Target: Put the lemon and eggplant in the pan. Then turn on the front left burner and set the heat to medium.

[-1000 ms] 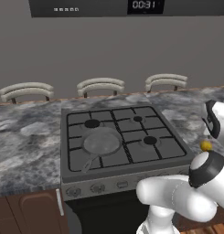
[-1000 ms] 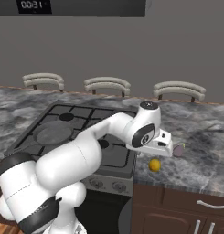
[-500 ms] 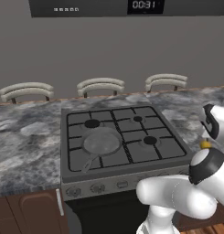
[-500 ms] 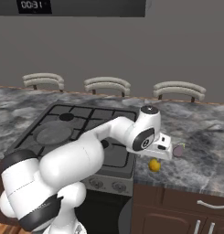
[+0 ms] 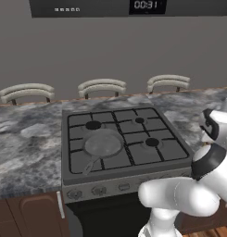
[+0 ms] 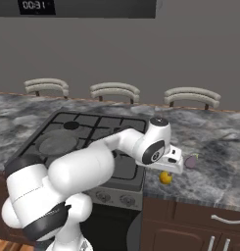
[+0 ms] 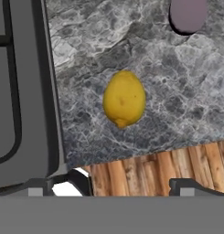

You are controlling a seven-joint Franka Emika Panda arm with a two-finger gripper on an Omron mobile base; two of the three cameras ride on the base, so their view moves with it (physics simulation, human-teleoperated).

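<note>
— What's behind the stove?
— A plain grey wall (image 5: 110,51), with three pale chair backs (image 6: 115,90) past the marbled counter's (image 5: 22,143) far edge (brown cabinets (image 6: 200,230) below, wood floor (image 7: 154,171)).

"00:31" on the overhead display (image 5: 147,5)

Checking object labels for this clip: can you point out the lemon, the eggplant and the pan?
lemon (image 7: 124,98): hand view, middle of its yellow skin.
eggplant (image 7: 188,14): hand view, middle of the purple body showing at the top edge.
pan (image 5: 103,143): left base view, bare floor of the bowl.
</note>
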